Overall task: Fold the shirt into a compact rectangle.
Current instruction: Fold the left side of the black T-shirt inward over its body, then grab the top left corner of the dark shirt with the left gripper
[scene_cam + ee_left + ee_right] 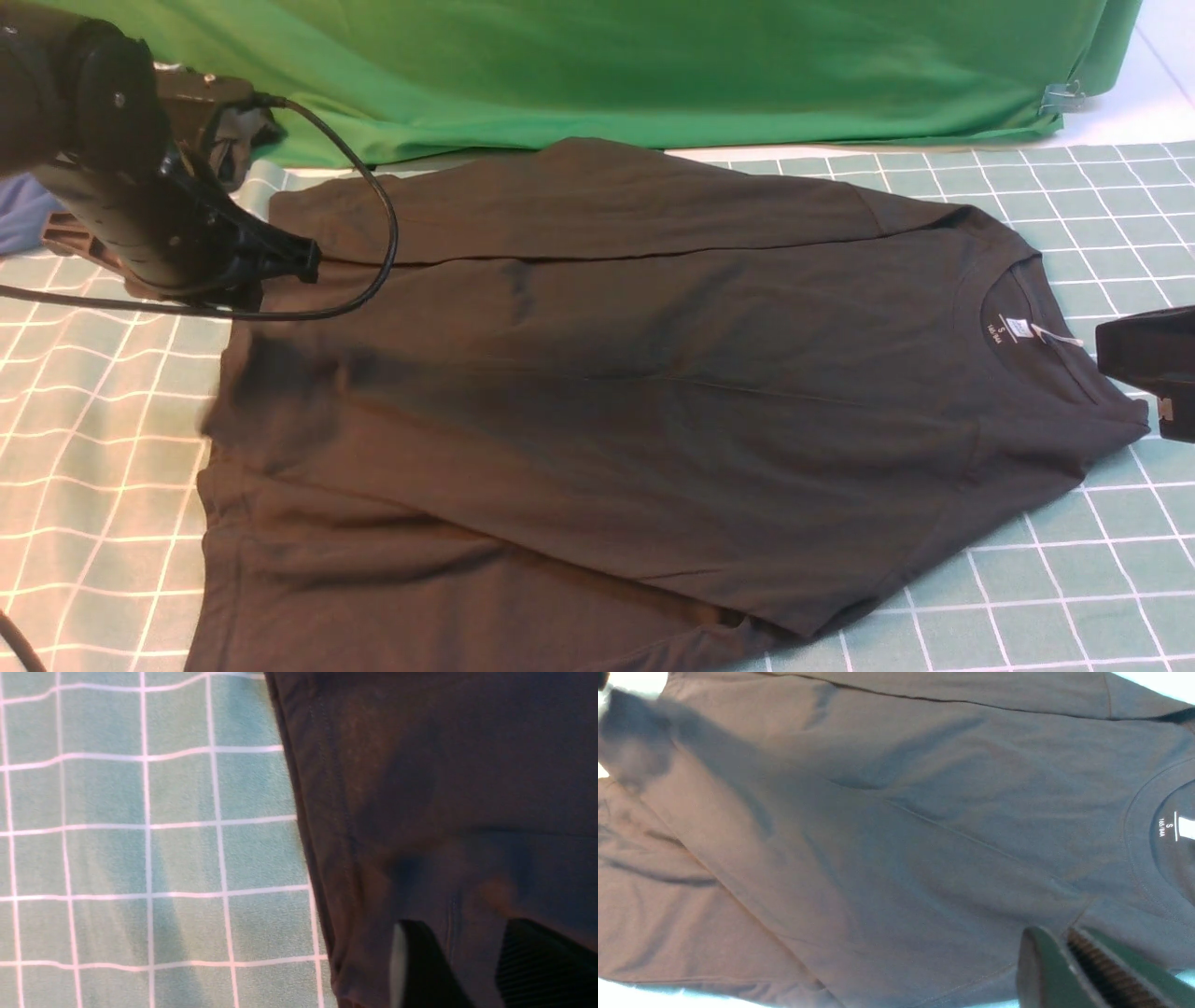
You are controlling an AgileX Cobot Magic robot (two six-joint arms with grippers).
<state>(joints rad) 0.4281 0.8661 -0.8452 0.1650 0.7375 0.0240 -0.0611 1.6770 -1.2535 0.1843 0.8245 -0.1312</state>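
Front view: at the left, the left gripper (303, 261) hangs over the far hem corner of the shirt (635, 373). Its jaws are parted, and in the left wrist view there is only loose cloth under them, nothing pinched. The shirt lies flat across the middle of the checked tabletop (93, 420), hem to the left and collar (1018, 317) to the right. A straight edge along the far side shows that side turned in over the body. The near side seems turned in as well, though it lies askew and rumpled toward the hem. So the side folds look done or nearly so; what is left, I judge, is to square the near flap and fold the long band end to end into a rectangle. At the right edge, the right gripper (1153, 373) sits just beside the shoulder, jaws drawn together and empty in its wrist view. Around it: the left arm's cable (378, 201) loops over the hem corner and could snag the cloth, and a green cloth (653, 65) lies just behind the far fold.
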